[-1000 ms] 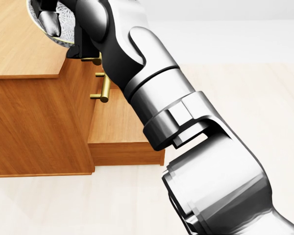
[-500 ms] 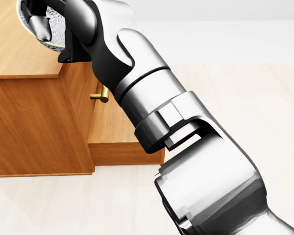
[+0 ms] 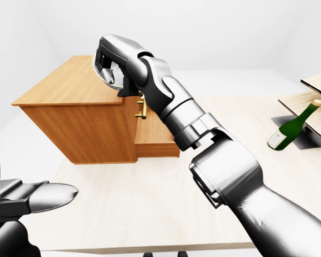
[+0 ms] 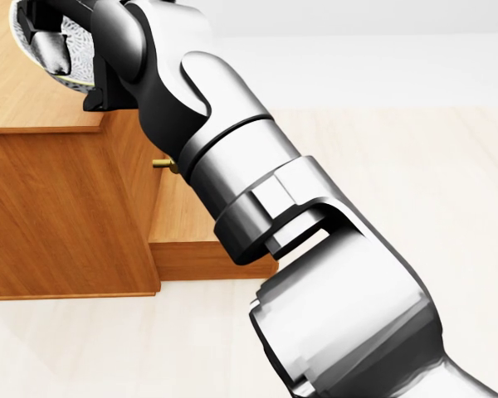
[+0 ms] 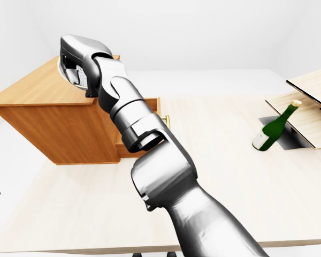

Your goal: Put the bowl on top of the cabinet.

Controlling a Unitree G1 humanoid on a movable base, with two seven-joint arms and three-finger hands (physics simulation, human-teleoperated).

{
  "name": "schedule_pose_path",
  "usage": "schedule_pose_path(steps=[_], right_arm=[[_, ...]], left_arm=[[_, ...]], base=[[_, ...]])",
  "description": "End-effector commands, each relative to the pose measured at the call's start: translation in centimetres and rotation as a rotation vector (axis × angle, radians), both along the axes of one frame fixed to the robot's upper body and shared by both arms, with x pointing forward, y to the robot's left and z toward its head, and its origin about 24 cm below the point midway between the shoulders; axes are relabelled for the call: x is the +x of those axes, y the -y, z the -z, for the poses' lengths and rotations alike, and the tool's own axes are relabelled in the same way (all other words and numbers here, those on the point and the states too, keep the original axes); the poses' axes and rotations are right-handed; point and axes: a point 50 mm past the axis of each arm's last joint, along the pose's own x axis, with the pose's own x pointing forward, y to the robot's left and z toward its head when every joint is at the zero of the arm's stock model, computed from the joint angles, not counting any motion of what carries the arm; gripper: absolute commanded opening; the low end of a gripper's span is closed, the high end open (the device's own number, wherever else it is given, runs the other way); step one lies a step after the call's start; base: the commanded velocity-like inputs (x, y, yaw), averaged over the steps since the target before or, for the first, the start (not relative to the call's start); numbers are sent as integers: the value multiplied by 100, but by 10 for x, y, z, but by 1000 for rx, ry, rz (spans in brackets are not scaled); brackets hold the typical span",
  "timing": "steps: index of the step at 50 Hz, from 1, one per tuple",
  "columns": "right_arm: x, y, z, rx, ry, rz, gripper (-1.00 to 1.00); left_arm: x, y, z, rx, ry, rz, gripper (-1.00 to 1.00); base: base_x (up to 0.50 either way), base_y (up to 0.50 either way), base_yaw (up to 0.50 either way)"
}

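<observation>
The right hand (image 3: 113, 58) is closed round the grey-white speckled bowl (image 4: 76, 48), which is held over the light-brown wooden cabinet's (image 3: 64, 88) top, seemingly for setting down; contact cannot be told.

I'm looking steeply down through the head view, close on the cabinet (image 4: 58, 207) and my right arm (image 4: 257, 199). Both eye views are sitting farther back, facing across the table (image 3: 150, 193), sharing cabinet, arm and bottle (image 3: 291, 128).

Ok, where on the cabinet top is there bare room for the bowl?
The cabinet top is bare wood from its left edge up to the right hand, which holds the bowl near its right edge. Crowded only there, above the open drawer.
</observation>
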Motion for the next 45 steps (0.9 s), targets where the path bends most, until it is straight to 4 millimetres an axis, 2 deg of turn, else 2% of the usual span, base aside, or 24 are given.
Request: schedule_pose_path(steps=[1,23,45], right_arm=[[-7,-9,-7,1,27,-19,-100],[-11,-21,5,7,7,-38,-100],[-12,-24,4,29,14,-42,-100]], left_arm=[[-1,0,-1,-4,5,2,100],[-4,-4,-4,-21,23,5,100],[-4,-5,-4,-27,20,7,100]], base=[[0,0,0],[0,0,0],[0,0,0]])
